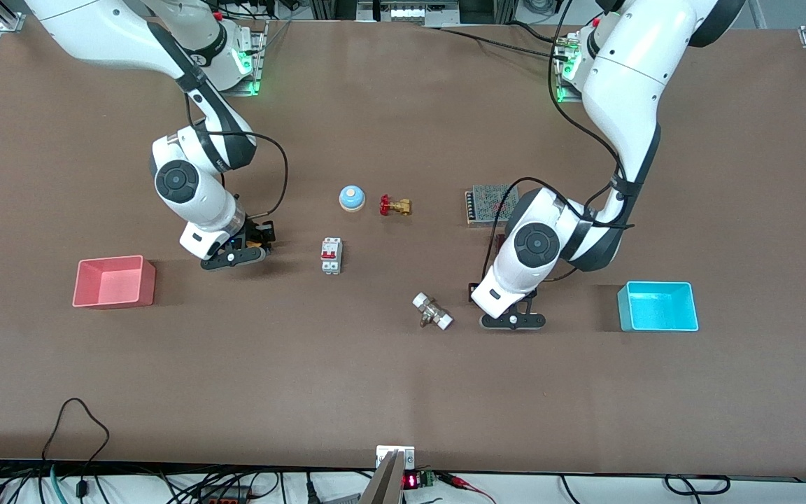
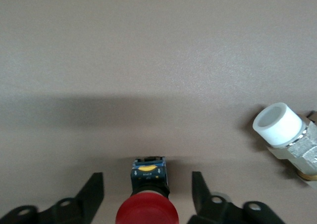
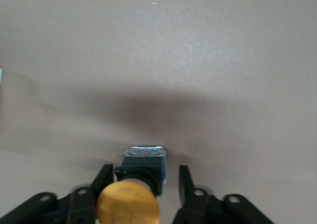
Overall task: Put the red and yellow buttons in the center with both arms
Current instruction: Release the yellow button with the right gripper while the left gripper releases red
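The red button (image 2: 147,210) lies on the brown tabletop (image 2: 158,60), its black base pointing away from the camera. My left gripper (image 2: 146,177) is open around it, one finger (image 2: 94,189) on each side with a gap. In the front view this gripper (image 1: 513,320) is low over the table beside a white-capped fitting, and the red button is hidden under it. The yellow-orange button (image 3: 130,206) lies between the open fingers (image 3: 184,184) of my right gripper (image 3: 144,169). In the front view that gripper (image 1: 235,255) is low over the table near the pink bin's end.
A white-capped metal fitting (image 1: 433,311) (image 2: 282,127) lies close to the left gripper. A white circuit breaker (image 1: 331,255), a blue bell (image 1: 351,198), a brass valve (image 1: 394,206) and a perforated grey box (image 1: 490,204) stand mid-table. The pink bin (image 1: 115,281) and cyan bin (image 1: 658,306) flank them.
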